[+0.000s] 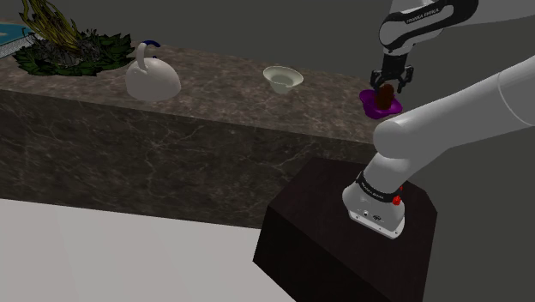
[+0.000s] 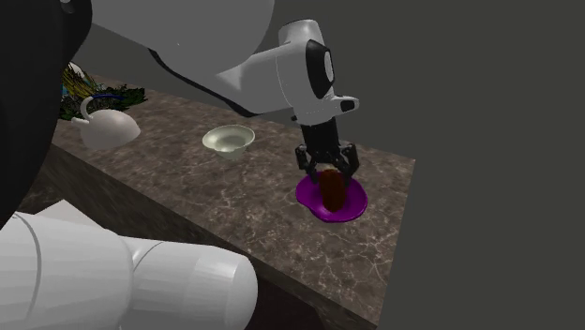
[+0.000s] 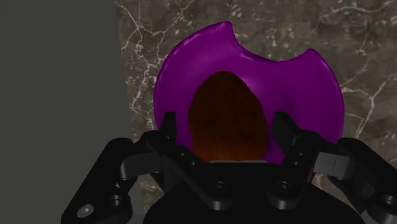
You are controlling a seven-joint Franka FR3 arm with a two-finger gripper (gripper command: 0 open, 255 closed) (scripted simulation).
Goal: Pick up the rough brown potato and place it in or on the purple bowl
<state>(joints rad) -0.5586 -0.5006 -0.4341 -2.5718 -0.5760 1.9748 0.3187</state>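
Observation:
The dark brown potato (image 2: pixel 331 190) stands upright in the shallow purple bowl (image 2: pixel 354 204), which sits near the stone counter's end. My gripper (image 2: pixel 328 174) hangs straight above it, open, its fingers either side of the potato's upper part with a small gap on each side. In the wrist view the potato (image 3: pixel 228 121) sits between the fingertips (image 3: pixel 169 126) without touching them, the purple bowl (image 3: pixel 191 63) spreading behind it. From the shoulder view the gripper (image 1: pixel 387 86) and potato (image 1: pixel 387 93) are over the bowl (image 1: pixel 370 104).
A pale green-white bowl (image 1: pixel 282 80) sits mid-counter, a white swan-shaped pot (image 1: pixel 151 78) further along, and a plant arrangement (image 1: pixel 69 47) at the far end. The counter edge (image 2: pixel 394 234) runs close to the purple bowl. The dark stand (image 1: pixel 343 240) is below.

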